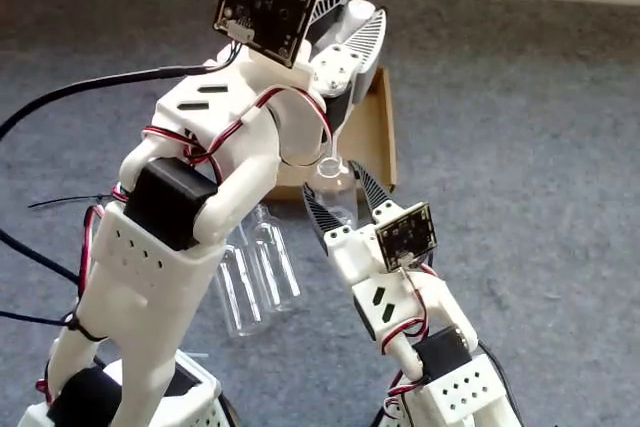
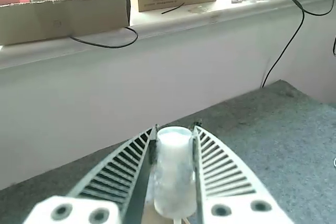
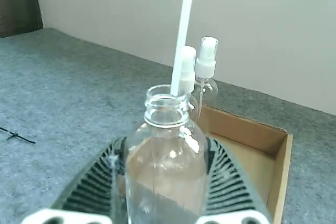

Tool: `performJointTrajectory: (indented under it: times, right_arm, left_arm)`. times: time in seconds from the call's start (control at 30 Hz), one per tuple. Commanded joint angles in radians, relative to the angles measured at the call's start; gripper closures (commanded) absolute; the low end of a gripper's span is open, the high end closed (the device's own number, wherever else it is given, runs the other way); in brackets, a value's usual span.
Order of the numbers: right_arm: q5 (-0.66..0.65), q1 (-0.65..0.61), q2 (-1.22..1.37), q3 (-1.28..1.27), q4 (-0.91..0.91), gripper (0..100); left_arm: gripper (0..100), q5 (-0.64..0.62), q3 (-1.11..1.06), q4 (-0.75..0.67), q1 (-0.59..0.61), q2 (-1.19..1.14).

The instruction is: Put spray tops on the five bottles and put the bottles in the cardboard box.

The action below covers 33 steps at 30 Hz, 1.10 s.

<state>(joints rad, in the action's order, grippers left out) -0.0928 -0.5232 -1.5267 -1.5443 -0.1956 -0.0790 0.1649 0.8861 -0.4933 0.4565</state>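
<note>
White top fills left pincer; bottle, right pincer.

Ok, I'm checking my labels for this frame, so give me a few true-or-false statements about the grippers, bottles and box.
1. The right gripper holds a clear bottle upright. True.
2. The left gripper is empty. False: it is shut on a spray top.
3. The spray top's tube hangs down to the held bottle's mouth. True.
4. The cardboard box holds no bottles. False: capped bottles stand in it.
</note>
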Motion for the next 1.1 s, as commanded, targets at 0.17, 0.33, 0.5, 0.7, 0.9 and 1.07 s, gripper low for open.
performJointTrajectory:
  times: [0.17,0.33,0.5,0.7,0.9,1.07]
  right_arm:
    - [0.015,0.016,-0.018,0.01,-0.002,99.5]
    - [0.015,0.018,-0.018,0.012,-0.002,99.5]
    - [0.017,0.039,-0.015,0.012,-0.002,99.5]
    - [0.017,0.044,-0.015,0.012,-0.008,99.5]
    - [0.017,0.042,-0.013,0.012,-0.008,99.5]
    - [0.017,0.042,-0.013,0.012,-0.008,99.5]
  left_arm:
    - [100,-0.006,-0.165,-0.017,-0.013,0.015]
    - [100,-0.008,-0.269,-0.017,-0.012,0.022]
    - [100,-0.006,-0.374,0.043,-0.016,0.153]
    - [99,0.097,-0.513,0.051,-0.01,0.252]
    - [89,0.104,-0.547,0.084,-0.015,0.255]
    - [87,0.104,-0.43,0.149,-0.01,0.255]
